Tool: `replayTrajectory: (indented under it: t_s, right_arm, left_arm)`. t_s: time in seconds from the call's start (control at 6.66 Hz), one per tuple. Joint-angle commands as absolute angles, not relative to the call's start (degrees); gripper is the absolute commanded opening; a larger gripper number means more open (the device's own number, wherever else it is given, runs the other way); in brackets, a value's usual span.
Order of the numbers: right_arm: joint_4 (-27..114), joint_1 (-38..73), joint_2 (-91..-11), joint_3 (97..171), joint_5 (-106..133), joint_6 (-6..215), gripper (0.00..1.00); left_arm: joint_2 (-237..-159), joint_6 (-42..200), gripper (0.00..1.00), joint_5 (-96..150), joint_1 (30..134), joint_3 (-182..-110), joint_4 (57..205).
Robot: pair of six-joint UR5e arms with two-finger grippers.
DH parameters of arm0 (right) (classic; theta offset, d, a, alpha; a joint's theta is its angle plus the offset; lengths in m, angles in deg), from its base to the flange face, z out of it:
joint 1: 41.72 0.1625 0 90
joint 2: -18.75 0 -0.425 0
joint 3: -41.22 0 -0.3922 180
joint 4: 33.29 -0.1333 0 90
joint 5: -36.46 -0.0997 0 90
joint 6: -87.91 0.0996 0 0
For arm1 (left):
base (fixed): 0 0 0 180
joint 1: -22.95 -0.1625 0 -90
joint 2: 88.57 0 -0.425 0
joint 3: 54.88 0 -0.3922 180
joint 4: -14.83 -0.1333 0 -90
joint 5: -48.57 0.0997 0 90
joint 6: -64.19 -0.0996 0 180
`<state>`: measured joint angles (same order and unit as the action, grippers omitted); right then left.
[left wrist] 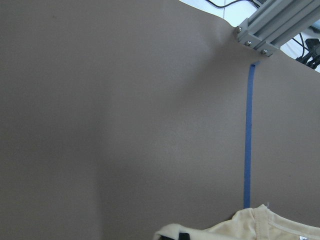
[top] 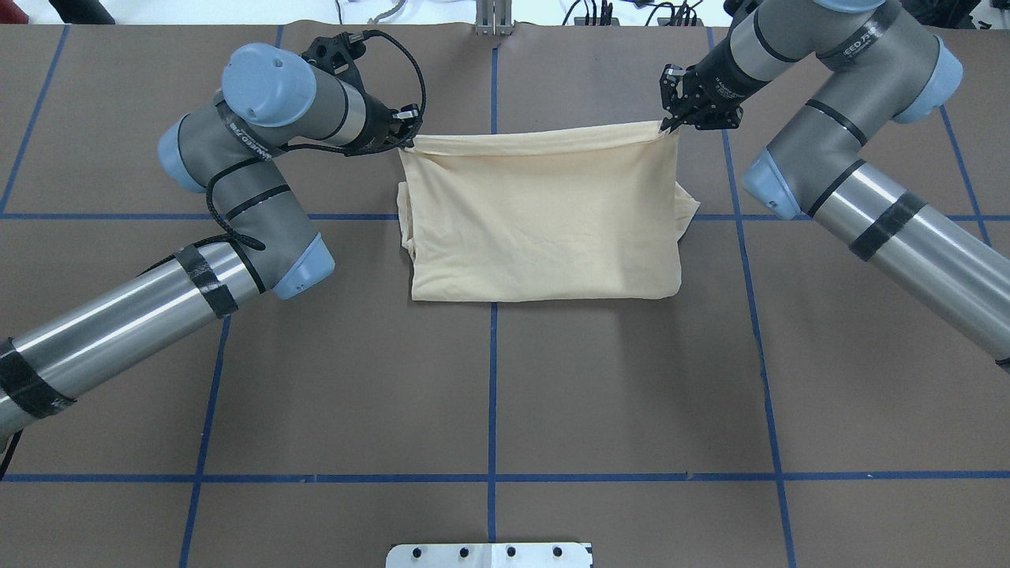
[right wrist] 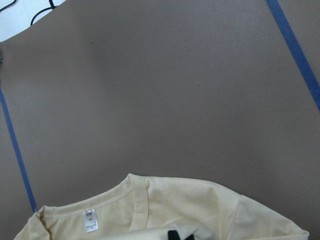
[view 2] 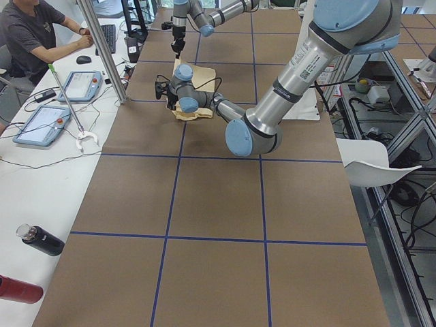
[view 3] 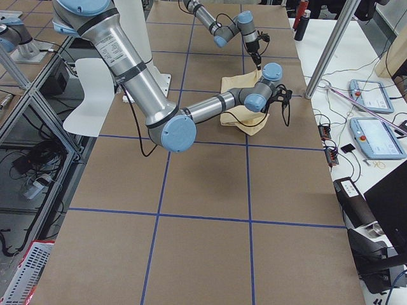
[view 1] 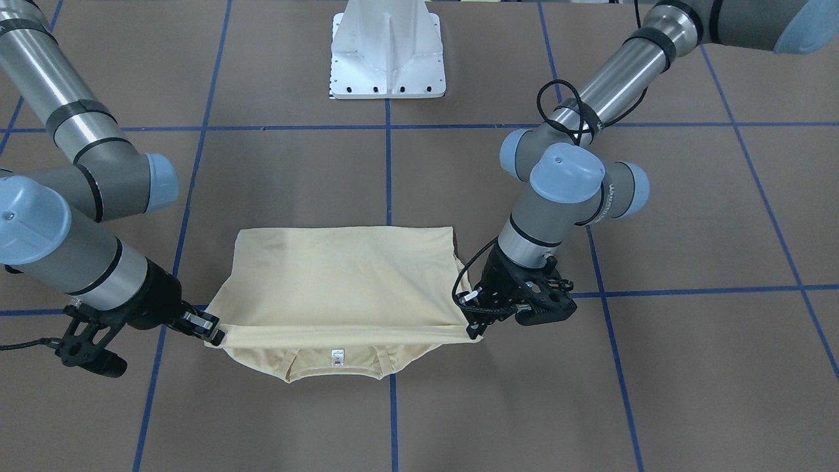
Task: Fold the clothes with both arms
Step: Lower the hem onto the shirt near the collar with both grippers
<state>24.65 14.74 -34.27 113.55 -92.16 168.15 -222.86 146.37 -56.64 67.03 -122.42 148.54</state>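
The pale cream-yellow shirt (view 1: 341, 275) lies folded over on itself on the brown table, its plain side up. Its collar and white tag (view 1: 336, 357) stick out at the edge far from the robot base. My left gripper (view 1: 473, 330) is shut on one corner of the upper layer, which it holds slightly raised over the collar end. At the opposite corner of that stretched edge, my right gripper (view 1: 215, 335) is shut as well. From overhead, the left gripper (top: 408, 142) and right gripper (top: 667, 125) hold the shirt (top: 544, 221) at its far edge. The right wrist view shows the collar (right wrist: 135, 200) just below the held fabric.
The white pedestal base (view 1: 388, 59) stands behind the shirt. Blue tape lines (top: 492, 379) grid the brown table. Beyond the far edge stand an aluminium post (left wrist: 275, 25) and a white desk with tablets (view 2: 78, 85), where a person (view 2: 34, 34) sits. Bottles (view 2: 41, 240) lie nearby.
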Motion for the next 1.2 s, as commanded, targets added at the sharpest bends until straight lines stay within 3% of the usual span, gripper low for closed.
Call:
replayTrajectory:
  t_s: [0.0,1.05]
  right_arm:
    - [24.63,14.18,-33.37,111.81,-91.08,168.16,0.00]
    - [24.63,12.51,-33.55,110.39,-87.03,168.16,0.00]
  left_arm:
    - [-222.95,146.37,0.00,-56.63,66.99,-122.12,148.78]
    - [-222.69,146.28,0.00,-56.63,66.72,-121.50,148.78]
